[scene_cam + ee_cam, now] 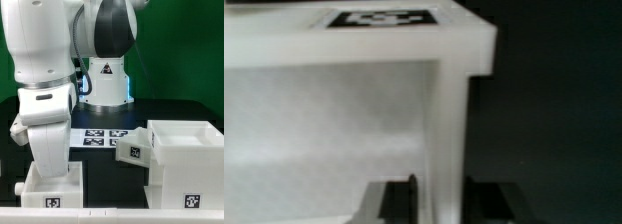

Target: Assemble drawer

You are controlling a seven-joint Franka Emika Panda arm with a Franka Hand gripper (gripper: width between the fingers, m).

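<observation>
The exterior camera sat low and close, out at the near edge of the table [105,180]. It faced almost level across it toward the robot's base [105,80] in the upper middle of the frame, and it was so near that the arm [45,70] swallowed the whole upper left. The wrist camera looked along the gripper [446,205], with its dark fingertips [397,200] in shot, hard up against a white tray [349,110] whose inside and rim filled the left half of the picture. Both views shared that tray [50,185], lower left in the exterior frame beneath the arm.
</observation>
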